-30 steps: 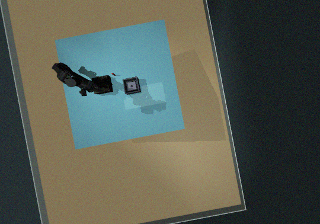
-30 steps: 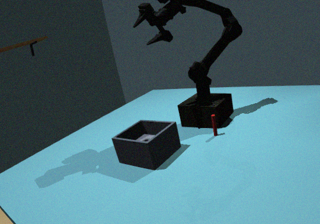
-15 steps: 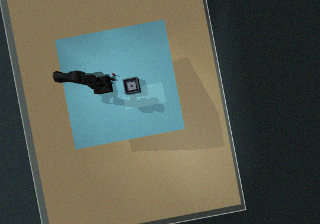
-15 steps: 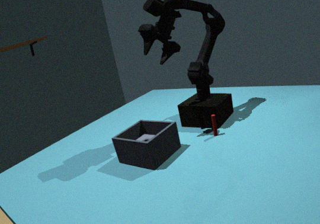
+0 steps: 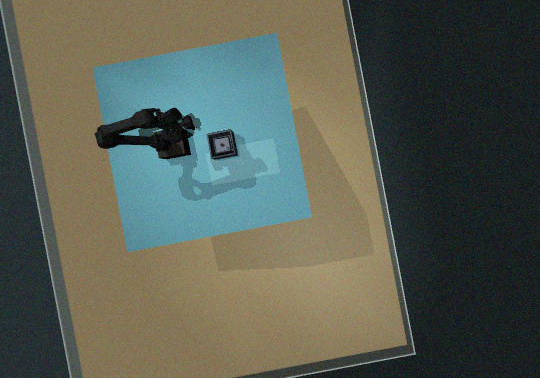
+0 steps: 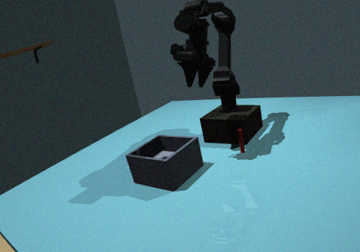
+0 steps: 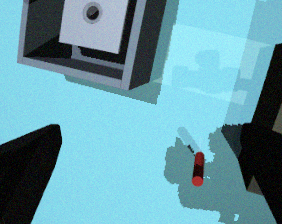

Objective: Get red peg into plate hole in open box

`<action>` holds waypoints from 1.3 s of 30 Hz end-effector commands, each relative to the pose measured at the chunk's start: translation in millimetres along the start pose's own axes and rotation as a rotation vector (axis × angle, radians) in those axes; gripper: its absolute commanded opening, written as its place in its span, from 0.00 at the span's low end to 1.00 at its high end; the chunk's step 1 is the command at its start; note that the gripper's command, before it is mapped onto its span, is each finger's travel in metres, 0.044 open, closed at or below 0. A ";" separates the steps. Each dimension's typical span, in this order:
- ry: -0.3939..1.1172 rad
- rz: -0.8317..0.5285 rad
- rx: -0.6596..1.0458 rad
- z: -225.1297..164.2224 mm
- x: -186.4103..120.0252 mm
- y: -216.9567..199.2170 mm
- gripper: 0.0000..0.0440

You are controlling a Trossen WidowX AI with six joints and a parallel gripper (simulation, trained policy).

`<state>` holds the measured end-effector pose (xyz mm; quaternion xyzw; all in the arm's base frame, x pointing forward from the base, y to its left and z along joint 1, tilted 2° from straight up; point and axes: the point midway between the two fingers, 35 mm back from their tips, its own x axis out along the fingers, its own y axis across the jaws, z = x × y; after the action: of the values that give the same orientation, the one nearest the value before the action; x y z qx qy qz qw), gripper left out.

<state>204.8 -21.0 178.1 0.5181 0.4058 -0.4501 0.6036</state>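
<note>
The red peg (image 6: 241, 141) (image 7: 198, 170) stands upright on the blue mat in front of the robot's base; the arm hides it in the top view. My gripper (image 6: 195, 86) (image 7: 151, 132) is open and empty, pointing down well above the mat. In the wrist view the peg shows between the fingers, nearer the right one, far below them. The open dark box (image 5: 210, 148) (image 6: 150, 173) (image 7: 73, 71) stands at the top of the wrist view. Its pale plate (image 5: 218, 141) (image 6: 163, 155) (image 7: 93, 37) has a round hole (image 7: 93, 12), with no peg in it.
The blue mat (image 5: 240, 72) (image 6: 283, 198) lies on a tan floor (image 5: 250, 317). The robot's base block (image 5: 175, 149) (image 6: 217, 131) stands just behind the peg. The box walls rise around the plate. Arm shadows fall near the peg and the box.
</note>
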 end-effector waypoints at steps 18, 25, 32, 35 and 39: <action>-0.015 -0.267 -0.297 -80.8 69.5 -25.5 1.00; -0.023 -0.293 -0.358 -96.4 97.5 -32.4 1.00; -0.020 -0.273 -0.398 -109.9 130.1 -38.1 1.00; -0.015 -0.250 -0.415 -116.0 144.2 -40.5 1.00; -0.007 -0.220 -0.434 -123.4 159.6 -43.7 1.00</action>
<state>202.5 78.5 5.7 0.3327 0.5446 -0.4209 0.6447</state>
